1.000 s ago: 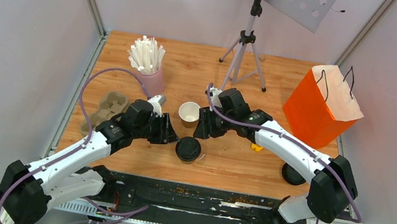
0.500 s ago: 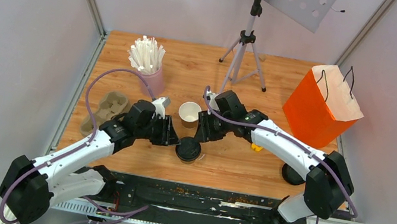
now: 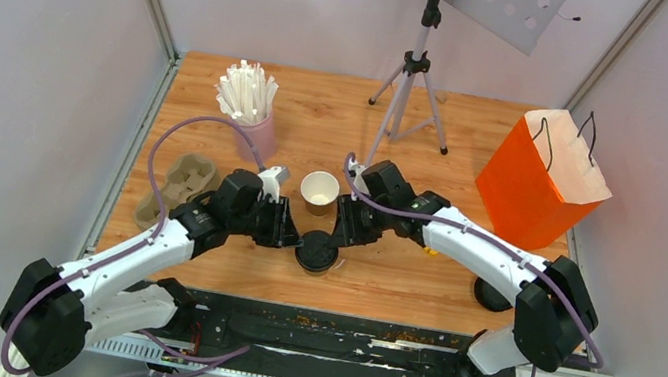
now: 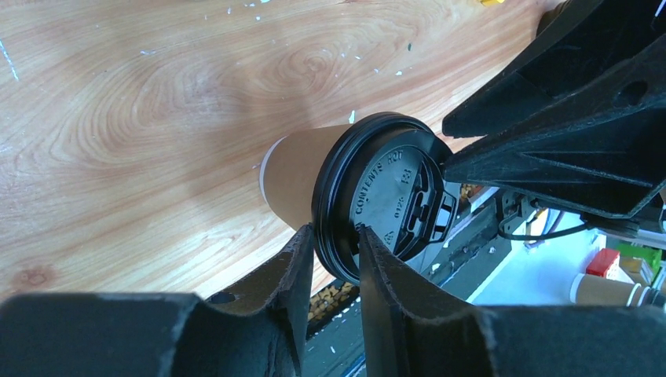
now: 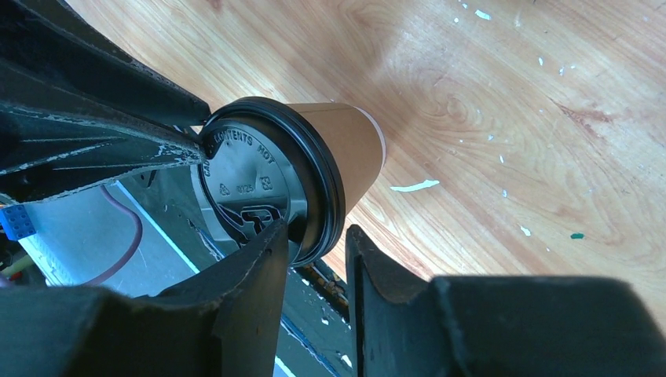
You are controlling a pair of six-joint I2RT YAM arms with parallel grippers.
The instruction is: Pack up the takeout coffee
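Note:
The takeout coffee (image 3: 316, 252) is a kraft-brown paper cup with a black lid on it. It stands near the table's front edge, between my two grippers. The left gripper (image 3: 299, 239) comes in from the left. In the left wrist view its jaws (image 4: 336, 234) are shut across the lid (image 4: 393, 196) at the rim, above the brown cup wall (image 4: 302, 177). The right gripper (image 3: 340, 236) comes in from the right. In the right wrist view it (image 5: 314, 232) pinches the opposite part of the lid (image 5: 251, 177), one finger on top and one outside the rim.
An open kraft cup (image 3: 319, 189) stands just behind the coffee. A pink cup of white sticks (image 3: 251, 110) and a pulp tray (image 3: 177, 182) are at the left. An orange paper bag (image 3: 539, 176) stands at the right, a tripod (image 3: 415, 80) at the back, and a spare black lid (image 3: 493, 295) near the right arm.
Both grippers have moved in toward the lidded cup from either side, and their jaws have narrowed onto the lid's rim. The cup has stayed in place.

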